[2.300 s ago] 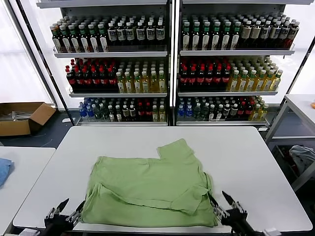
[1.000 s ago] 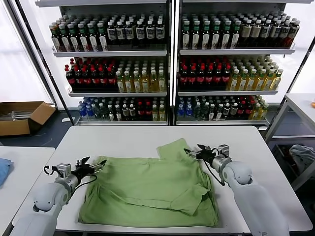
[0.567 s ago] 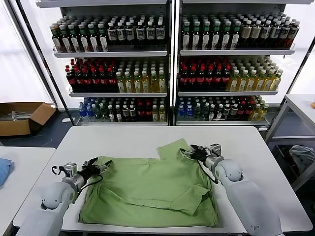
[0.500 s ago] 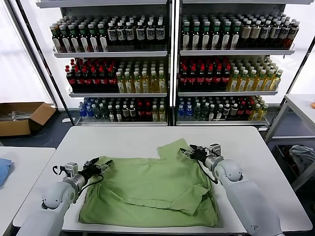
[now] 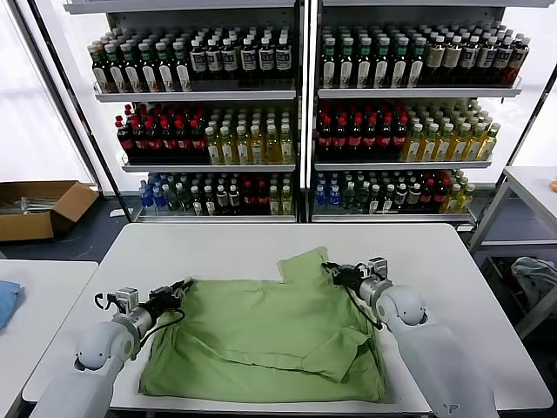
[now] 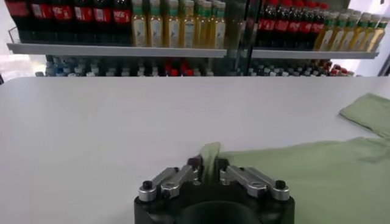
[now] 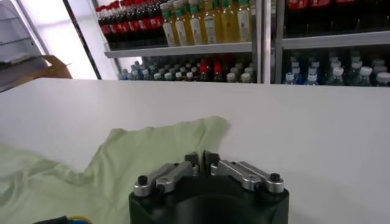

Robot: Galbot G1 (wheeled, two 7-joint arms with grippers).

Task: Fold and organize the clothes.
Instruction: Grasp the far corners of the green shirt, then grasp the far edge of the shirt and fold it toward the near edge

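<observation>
Both grippers pinching the shirt, about to pull it outward and flat

The shirt [image 5: 270,335] lies spread on the table [image 5: 261,248] toward its near edge. The left gripper [image 5: 177,293] nips the far left corner; the right gripper [image 5: 335,273] is clamped at the sleeve edge, cloth between its jaws unclear. Thin bites like these could slip on pulling, leaving the cloth lopsided.

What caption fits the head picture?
Both tools, left and right, pinch the green polo shirt on the table.
</observation>
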